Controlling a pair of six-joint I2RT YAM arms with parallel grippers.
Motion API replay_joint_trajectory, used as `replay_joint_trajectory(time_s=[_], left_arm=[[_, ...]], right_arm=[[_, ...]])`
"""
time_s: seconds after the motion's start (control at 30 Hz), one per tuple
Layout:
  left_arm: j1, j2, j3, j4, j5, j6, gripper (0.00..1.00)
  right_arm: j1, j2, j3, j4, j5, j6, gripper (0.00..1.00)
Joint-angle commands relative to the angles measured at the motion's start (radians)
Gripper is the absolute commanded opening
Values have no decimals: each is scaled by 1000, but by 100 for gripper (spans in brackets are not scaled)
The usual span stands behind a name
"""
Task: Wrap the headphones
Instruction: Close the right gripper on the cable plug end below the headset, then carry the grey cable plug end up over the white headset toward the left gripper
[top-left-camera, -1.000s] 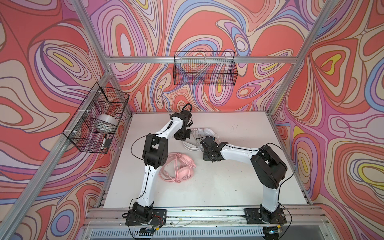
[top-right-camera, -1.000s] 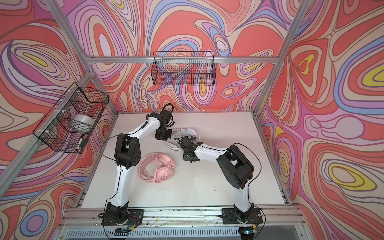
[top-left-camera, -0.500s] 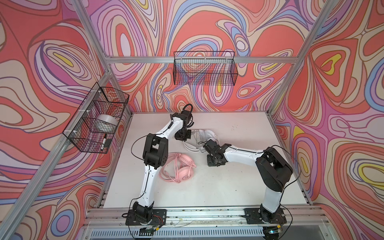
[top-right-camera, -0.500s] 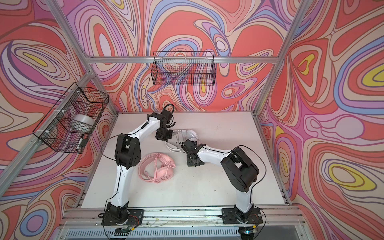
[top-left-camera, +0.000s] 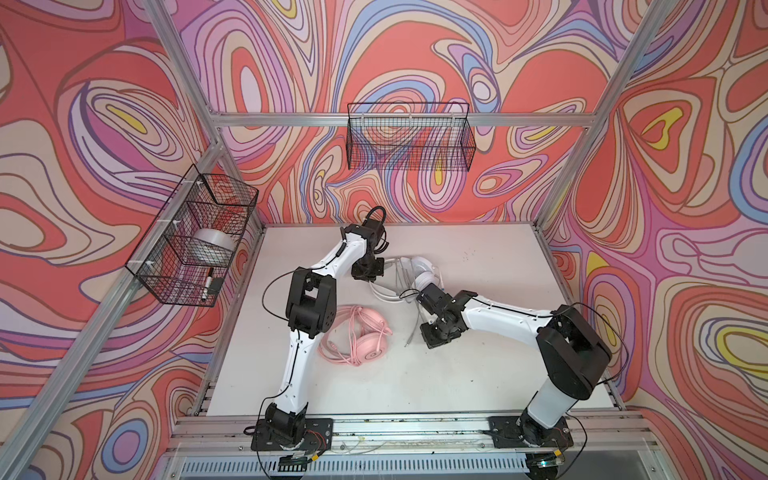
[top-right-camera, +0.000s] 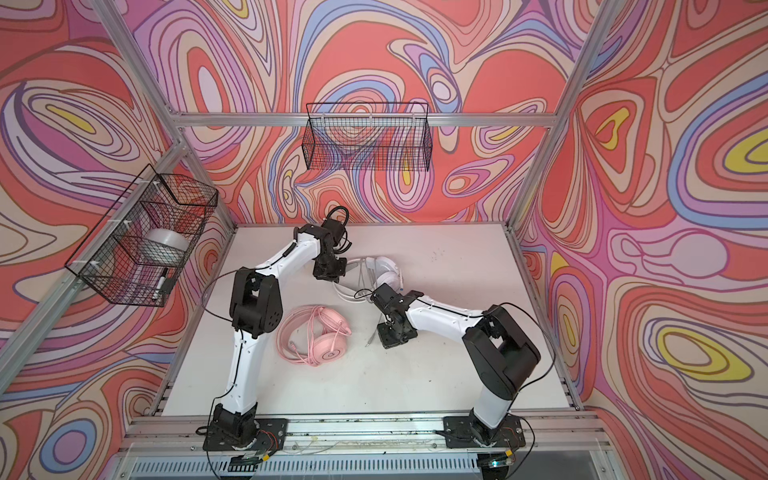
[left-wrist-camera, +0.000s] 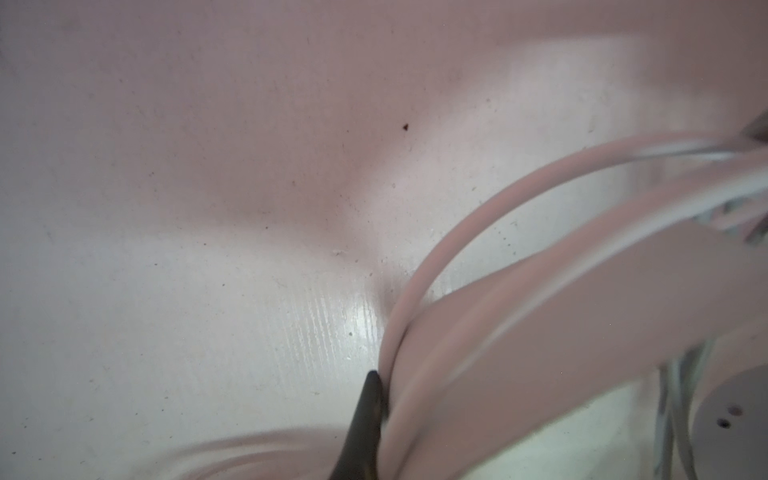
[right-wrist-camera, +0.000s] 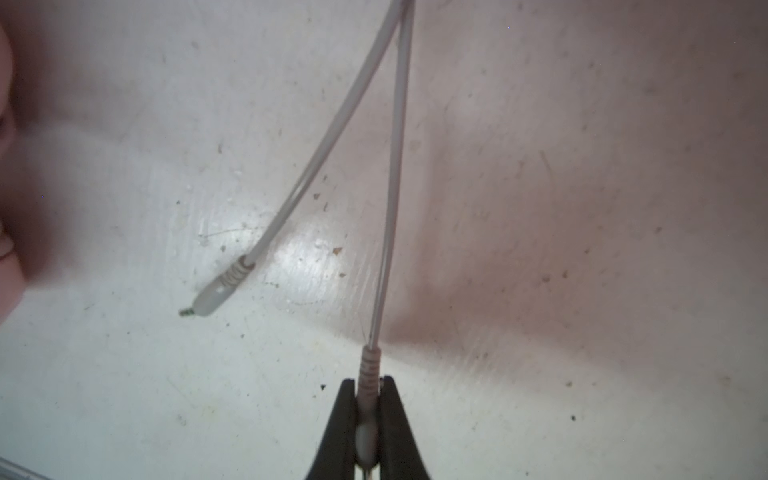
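Observation:
The white headphones (top-left-camera: 422, 269) (top-right-camera: 385, 268) lie at the back middle of the table. My left gripper (top-left-camera: 369, 275) (top-right-camera: 330, 275) is shut on their headband (left-wrist-camera: 540, 324); one black finger (left-wrist-camera: 365, 415) presses against it, the other is hidden. Their pale grey cord (right-wrist-camera: 392, 187) runs forward to my right gripper (top-left-camera: 429, 321) (right-wrist-camera: 370, 382), which is shut on one plug of the cord. A second plug (right-wrist-camera: 216, 297) (top-left-camera: 407, 344) lies loose on the table. The pink headphones (top-left-camera: 368, 338) (top-right-camera: 326, 338) rest by the left arm, cord coiled around them.
A wire basket (top-left-camera: 409, 141) hangs on the back wall. Another wire basket (top-left-camera: 191, 241) on the left wall holds a tape roll (top-left-camera: 214, 245) and a marker (top-left-camera: 206, 286). The white table (top-left-camera: 498, 374) is bare at the front and right.
My right gripper has moved toward the table's front with the plug in it, drawing the grey cord out. The left gripper has stayed on the headband.

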Motion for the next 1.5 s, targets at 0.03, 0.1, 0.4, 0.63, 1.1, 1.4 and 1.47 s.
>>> replay_joint_trajectory(time_s=[0.03, 0.1, 0.4, 0.63, 1.1, 1.4, 1.47], left_arm=[[8, 16, 48, 23, 41, -65, 0], [8, 19, 48, 24, 51, -71, 0], [11, 38, 40, 20, 26, -90, 0], [9, 60, 41, 18, 15, -105, 0], [-15, 65, 26, 18, -27, -72, 0], [-41, 79, 36, 32, -12, -53, 0], [-51, 80, 44, 32, -7, -41, 0]], right_arm=[[16, -39, -24, -72, -77, -85, 0], [16, -48, -31, -77, -72, -92, 0], [30, -101, -59, -78, -218, -158, 0], [54, -127, 1, -129, -315, -221, 0], [-22, -165, 167, -112, -365, -240, 0], [-144, -177, 232, -50, -463, -241, 0], [-166, -157, 248, -34, -471, -231, 0]])
